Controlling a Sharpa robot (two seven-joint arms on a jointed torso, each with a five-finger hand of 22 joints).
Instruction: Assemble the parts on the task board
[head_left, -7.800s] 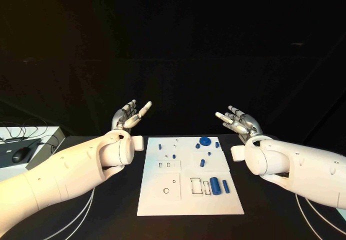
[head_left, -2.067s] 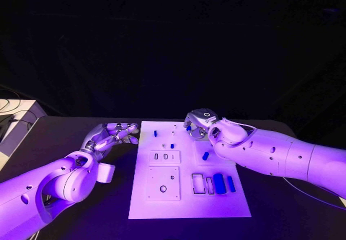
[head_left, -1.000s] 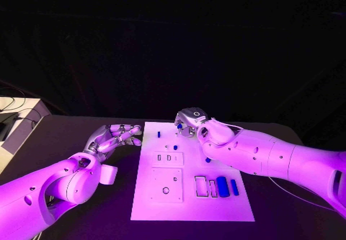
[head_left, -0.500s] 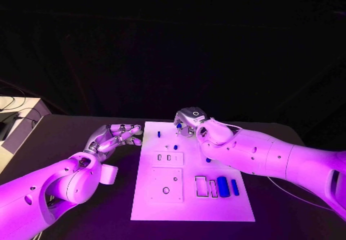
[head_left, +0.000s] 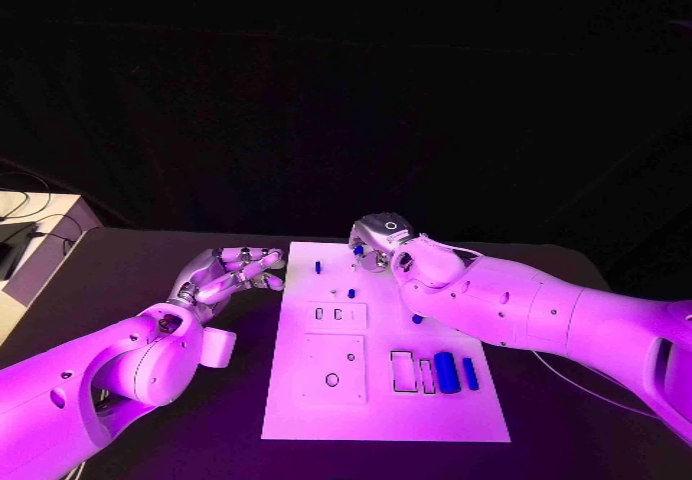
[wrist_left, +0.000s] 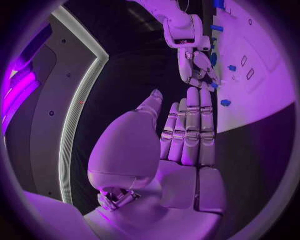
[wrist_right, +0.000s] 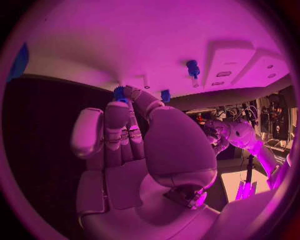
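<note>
Lab: black-draped robot test table (head_left: 173, 260)

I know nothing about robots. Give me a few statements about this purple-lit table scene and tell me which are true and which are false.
1. The robot's right hand reaches over the far end of the white rectangular task board. True.
2. The left hand rests on top of the board. False: it is beside the board's left edge, over the black table.
3. The left hand holds a blue part. False: its fingers lie straight together with nothing in them.
4. A large blue cylinder lies near the board's near right end. True.
5. The right hand's fingers touch a small blue part at the board. True.
</note>
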